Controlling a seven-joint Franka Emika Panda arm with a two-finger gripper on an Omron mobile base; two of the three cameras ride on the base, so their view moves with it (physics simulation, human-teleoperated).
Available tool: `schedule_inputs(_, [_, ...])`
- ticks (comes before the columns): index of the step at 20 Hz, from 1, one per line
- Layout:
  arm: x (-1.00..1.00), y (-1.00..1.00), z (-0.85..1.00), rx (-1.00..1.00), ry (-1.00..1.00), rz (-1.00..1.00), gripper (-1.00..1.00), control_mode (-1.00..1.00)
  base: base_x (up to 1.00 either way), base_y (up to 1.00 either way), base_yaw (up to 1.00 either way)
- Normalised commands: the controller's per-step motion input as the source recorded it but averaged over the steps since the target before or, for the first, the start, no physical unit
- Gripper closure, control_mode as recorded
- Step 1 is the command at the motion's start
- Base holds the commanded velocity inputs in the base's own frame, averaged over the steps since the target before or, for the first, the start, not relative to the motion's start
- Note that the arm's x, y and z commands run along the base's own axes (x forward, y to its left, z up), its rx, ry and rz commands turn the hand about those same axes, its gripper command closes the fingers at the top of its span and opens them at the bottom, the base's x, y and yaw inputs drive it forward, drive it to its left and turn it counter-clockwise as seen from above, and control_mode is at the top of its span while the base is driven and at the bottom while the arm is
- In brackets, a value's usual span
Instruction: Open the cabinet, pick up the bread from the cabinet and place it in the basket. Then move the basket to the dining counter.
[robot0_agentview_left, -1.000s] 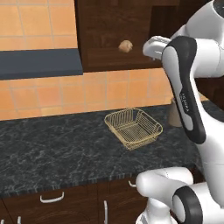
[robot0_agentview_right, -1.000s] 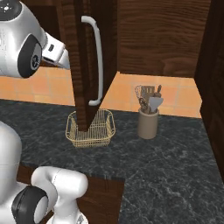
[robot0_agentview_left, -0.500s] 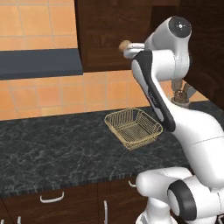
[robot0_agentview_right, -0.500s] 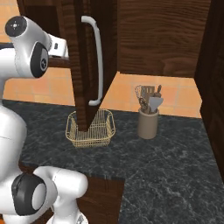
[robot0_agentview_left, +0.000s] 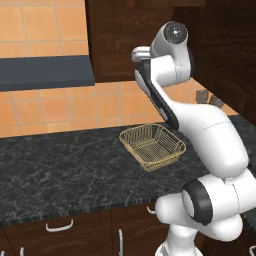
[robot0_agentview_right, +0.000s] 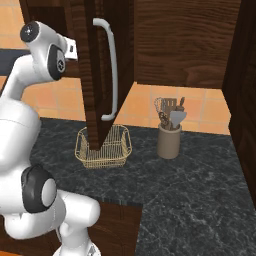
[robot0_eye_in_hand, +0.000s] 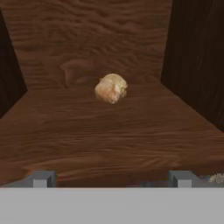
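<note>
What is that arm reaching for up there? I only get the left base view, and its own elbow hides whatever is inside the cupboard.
Observer: A small bread roll, sitting alone on the shelf of the cabinet, ahead of the hand.
Operator: Has it grabbed it?
Observer: No. The gripper is open, its fingertips well short of the roll.
Operator: Is the door fully open?
Observer: The right base view shows the door swung out towards the robot, its lower edge hanging in front of the basket.
Operator: Anything else on that counter?
Observer: A utensil holder with kitchen tools, right of the basket.
</note>
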Motion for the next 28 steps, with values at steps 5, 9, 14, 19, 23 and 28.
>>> schedule_inputs(5, [0.87, -0.21, -0.16, 0.03, -0.02, 0.0, -1.0, -1.0, 0.0, 0.0, 0.0])
schedule_inputs(9, [0.84, -0.16, -0.07, 0.0, -0.05, 0.0, -1.0, -1.0, 0.0, 0.0, 0.0])
schedule_inputs(14, [0.64, -0.06, 0.01, 0.0, -0.04, 0.0, -1.0, -1.0, 0.0, 0.0, 0.0])
schedule_inputs(19, [0.47, -0.01, 0.0, 0.0, 0.0, 0.0, -1.0, -1.0, 0.0, 0.0, 0.0])
schedule_inputs(23, [0.58, -0.13, 0.0, 0.0, 0.0, 0.0, -1.0, -1.0, 0.0, 0.0, 0.0])
schedule_inputs(28, [0.6, -0.05, 0.0, 0.0, 0.06, 0.02, -1.0, -1.0, 0.0, 0.0, 0.0])
